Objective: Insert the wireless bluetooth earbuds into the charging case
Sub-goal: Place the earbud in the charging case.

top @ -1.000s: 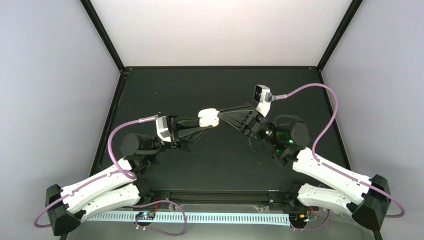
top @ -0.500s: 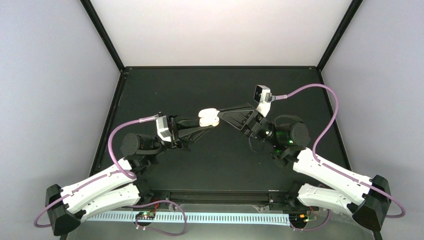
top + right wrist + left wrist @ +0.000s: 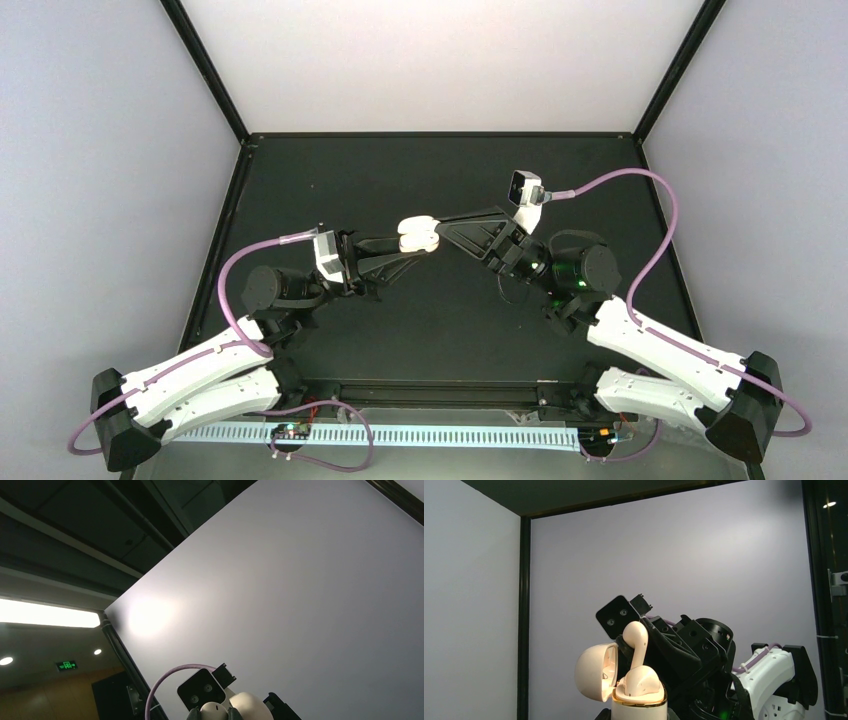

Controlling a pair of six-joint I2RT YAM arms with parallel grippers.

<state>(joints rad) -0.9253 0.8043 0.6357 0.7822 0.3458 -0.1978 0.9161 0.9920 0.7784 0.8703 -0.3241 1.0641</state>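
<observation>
A pale beige charging case (image 3: 417, 238) with a gold rim is held in mid-air above the black table by my left gripper (image 3: 403, 251), which is shut on its body. In the left wrist view the case (image 3: 639, 709) stands upright with its lid (image 3: 593, 672) swung open to the left. My right gripper (image 3: 437, 229) is shut on the head of a beige earbud (image 3: 636, 636), whose stem points down to the case's opening. In the right wrist view the earbud's head sits between the fingertips, with the lid (image 3: 251, 705) beside it. The other earbud sits in the open case.
The black table (image 3: 420, 175) is bounded by black frame posts and pale walls. Both arms meet over its middle, and purple cables (image 3: 655, 215) arc off each wrist. The left wrist camera (image 3: 201, 692) shows close in front in the right wrist view.
</observation>
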